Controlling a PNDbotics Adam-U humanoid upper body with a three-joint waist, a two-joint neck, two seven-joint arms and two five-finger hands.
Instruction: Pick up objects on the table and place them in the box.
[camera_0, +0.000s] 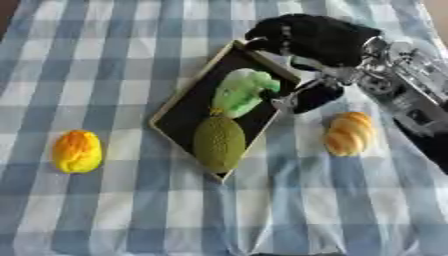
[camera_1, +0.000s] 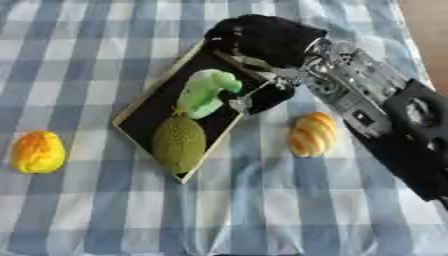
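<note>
A black shallow box with a tan rim (camera_0: 192, 82) lies askew on the checked cloth. Inside it are a pale green vegetable (camera_0: 241, 92) and, below that, a dark green bumpy oval fruit (camera_0: 219, 143). A yellow-orange fruit (camera_0: 77, 151) lies on the cloth left of the box. A golden bread roll (camera_0: 348, 133) lies to the right of it. My right hand (camera_0: 315, 37) hovers over the box's far right corner, fingers relaxed, thumb hanging beside the pale green vegetable without holding it. The left hand is out of view.
The blue and white checked cloth (camera_0: 131, 210) covers most of the table. My right forearm (camera_1: 385, 115) runs from the hand toward the lower right, passing just above the bread roll.
</note>
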